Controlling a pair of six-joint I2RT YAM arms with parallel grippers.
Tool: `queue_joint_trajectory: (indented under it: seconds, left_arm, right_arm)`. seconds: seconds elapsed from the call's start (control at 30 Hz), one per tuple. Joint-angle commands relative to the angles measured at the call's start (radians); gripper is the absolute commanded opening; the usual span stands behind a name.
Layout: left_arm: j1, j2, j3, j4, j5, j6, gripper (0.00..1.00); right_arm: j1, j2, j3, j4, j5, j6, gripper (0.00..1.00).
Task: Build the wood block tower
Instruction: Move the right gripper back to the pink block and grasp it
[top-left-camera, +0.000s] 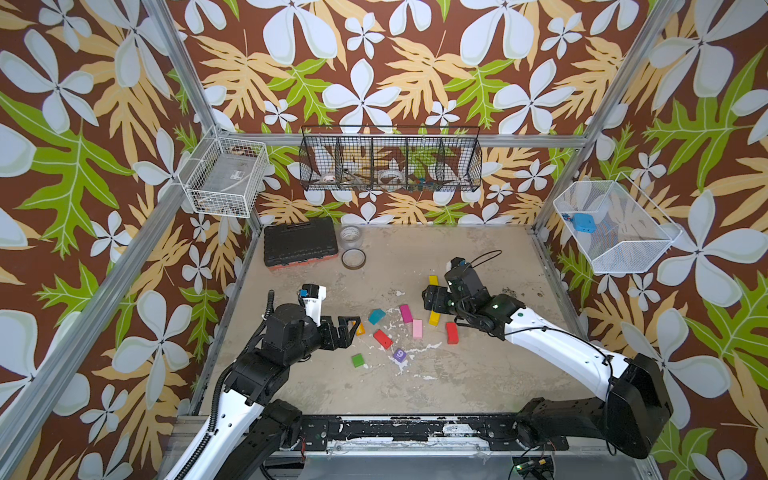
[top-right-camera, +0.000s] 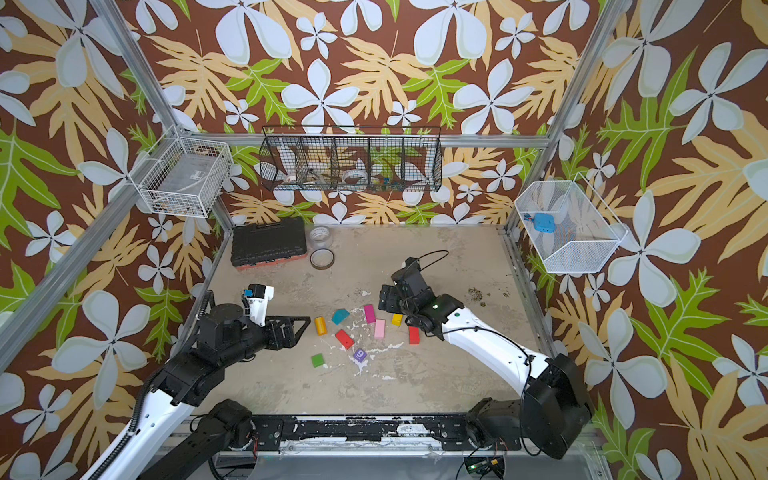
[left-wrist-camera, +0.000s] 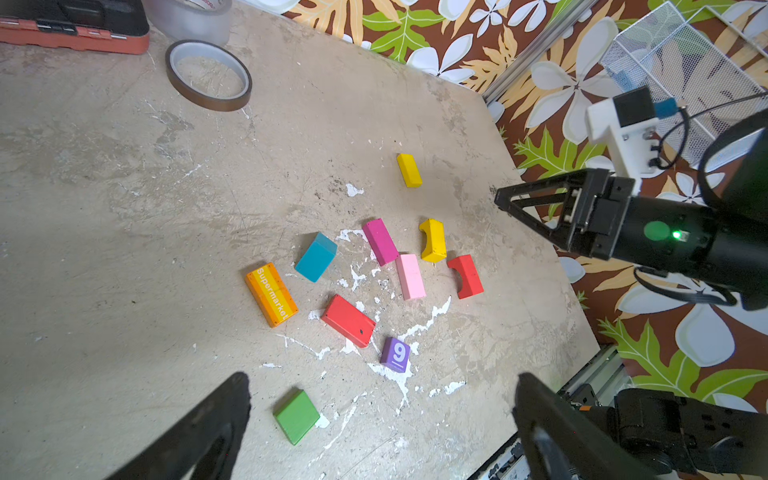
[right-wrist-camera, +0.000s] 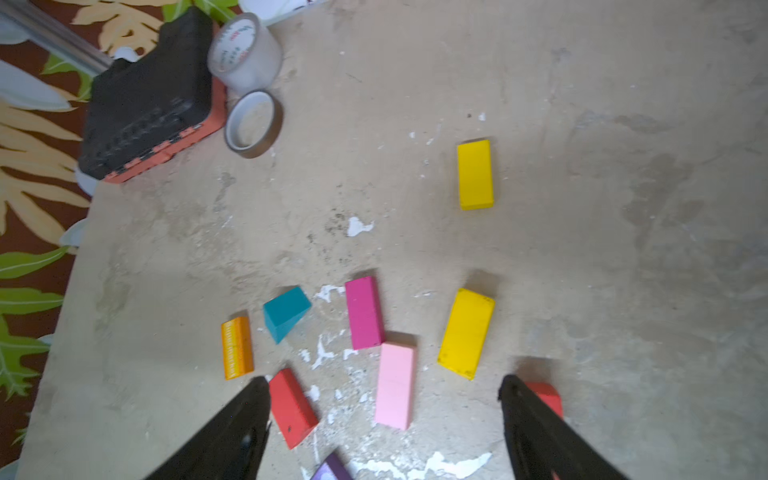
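Blocks lie singly, flat on the table, clustered between my two grippers. My left gripper is spread wide and empty; its wrist view shows the green block and purple cube between my fingers, untouched. My right gripper is spread too, holding nothing, with the pink brick between its fingers. Pink and magenta brick lie nearly end to end, long axes toward the back wall.
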Motion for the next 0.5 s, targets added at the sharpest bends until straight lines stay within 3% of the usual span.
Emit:
queue_joint_trajectory:
  seconds: [0.0, 0.13, 0.33, 0.47]
  left_arm:
    - [-0.001, -0.005, 0.003, 0.012, 0.001, 0.007, 1.00]
    - [0.000, -0.013, 0.003, 0.013, -0.006, 0.005, 1.00]
    - [0.000, -0.013, 0.003, 0.013, -0.006, 0.005, 1.00]
    - [0.000, -0.019, 0.003, 0.014, -0.006, 0.005, 1.00]
  right_arm:
    - [0.054, -0.003, -0.032, -0.010, 0.080, 0.075, 0.79]
    - [0.098, 0.047, -0.092, 0.041, 0.071, 0.092, 0.74]
    - [0.112, 0.220, -0.036, 0.038, 0.032, 0.061, 0.61]
    - [0.117, 0.294, -0.031, 0.057, 0.043, 0.063, 0.63]
